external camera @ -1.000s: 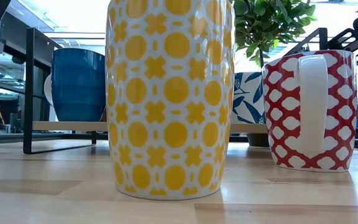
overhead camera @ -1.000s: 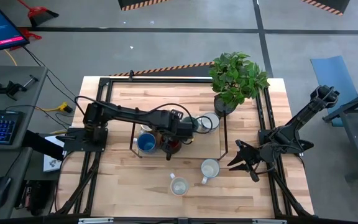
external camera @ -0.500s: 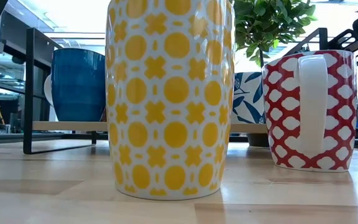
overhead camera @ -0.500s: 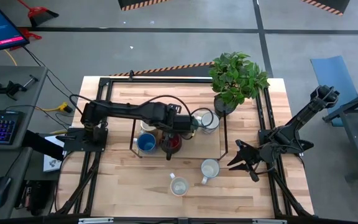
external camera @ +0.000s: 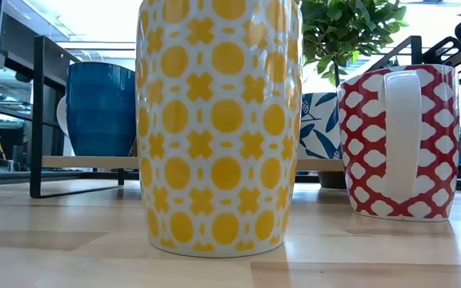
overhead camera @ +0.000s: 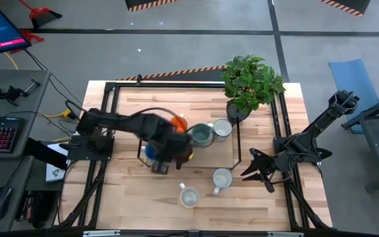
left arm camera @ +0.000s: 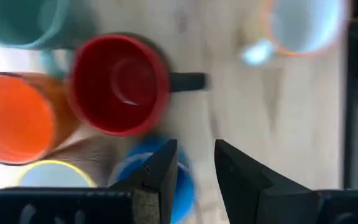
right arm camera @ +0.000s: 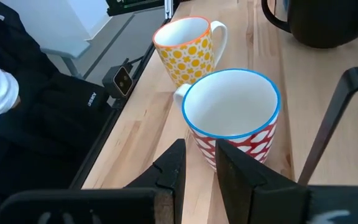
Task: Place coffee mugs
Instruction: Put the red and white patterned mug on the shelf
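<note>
On a low black-framed shelf (overhead camera: 236, 153) stand an orange mug (overhead camera: 178, 123), a teal mug (overhead camera: 201, 135), a white mug (overhead camera: 222, 128), and a blue mug (overhead camera: 151, 153) half hidden under my left arm. My left gripper (overhead camera: 165, 158) hovers over the blue mug (left arm camera: 182, 186), its fingers close together and touching nothing. The red mug (left arm camera: 120, 84) lies just ahead of it. A yellow-patterned mug (overhead camera: 189, 196) and a red-patterned mug (overhead camera: 222, 178) stand on their bases on the bare table. My right gripper (overhead camera: 258, 169) waits slightly open behind the red-patterned mug (right arm camera: 232, 118).
A potted plant (overhead camera: 249, 82) stands at the shelf's far right corner. A black metal frame (overhead camera: 110, 92) runs along the table's edges. Bare wood lies in front of the shelf around the two patterned mugs. In the right wrist view a person's white sleeve (right arm camera: 36, 106) shows beyond the table edge.
My left gripper has drawn back from the teal and white mugs toward the table's left and near edge and now sits over the blue mug. With the arm away, the orange and teal mugs show. The mugs on the bare table have stayed put.
</note>
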Robot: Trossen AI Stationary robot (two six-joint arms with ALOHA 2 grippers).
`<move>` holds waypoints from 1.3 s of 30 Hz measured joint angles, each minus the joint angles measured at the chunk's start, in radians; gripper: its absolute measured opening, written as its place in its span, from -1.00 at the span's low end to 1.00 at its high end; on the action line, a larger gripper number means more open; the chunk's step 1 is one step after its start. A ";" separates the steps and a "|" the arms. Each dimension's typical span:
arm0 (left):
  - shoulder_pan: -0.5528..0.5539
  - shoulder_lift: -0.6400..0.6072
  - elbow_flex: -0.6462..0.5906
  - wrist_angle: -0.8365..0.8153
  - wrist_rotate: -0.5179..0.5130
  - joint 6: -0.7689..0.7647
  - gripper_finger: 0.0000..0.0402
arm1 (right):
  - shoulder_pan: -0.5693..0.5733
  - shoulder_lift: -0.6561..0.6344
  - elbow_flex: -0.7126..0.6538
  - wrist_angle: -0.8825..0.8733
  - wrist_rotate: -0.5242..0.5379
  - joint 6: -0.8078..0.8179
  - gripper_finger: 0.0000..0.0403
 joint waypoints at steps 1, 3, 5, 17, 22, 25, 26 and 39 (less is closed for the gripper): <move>-0.020 -0.015 -0.003 0.001 0.009 -0.009 -0.53 | 0.000 0.000 0.000 0.000 -0.002 0.000 -0.66; -0.067 -0.058 -0.032 0.004 0.011 -0.036 -0.53 | 0.000 0.000 0.000 0.013 -0.015 -0.001 -0.66; -0.118 -0.100 -0.059 0.003 0.011 -0.059 -0.53 | 0.000 0.000 0.000 0.018 -0.017 -0.002 -0.66; -0.412 -0.479 -0.565 0.259 -0.168 -0.329 -0.53 | 0.000 0.000 0.000 0.272 -0.005 -0.133 -0.66; -0.512 -0.624 -0.822 0.456 -0.154 -0.448 -0.53 | -0.002 0.020 0.000 0.345 0.167 -0.082 -0.66; -0.555 -0.683 -0.932 0.519 -0.157 -0.511 -0.53 | -0.009 0.061 0.000 0.388 0.177 -0.051 -0.66; -0.565 -0.697 -0.961 0.533 -0.161 -0.524 -0.53 | -0.009 0.078 0.001 0.419 0.172 -0.049 -0.66; -0.626 -0.859 -1.328 0.968 -0.243 -0.437 -0.53 | -0.031 0.432 0.544 -0.013 0.080 -0.332 -0.66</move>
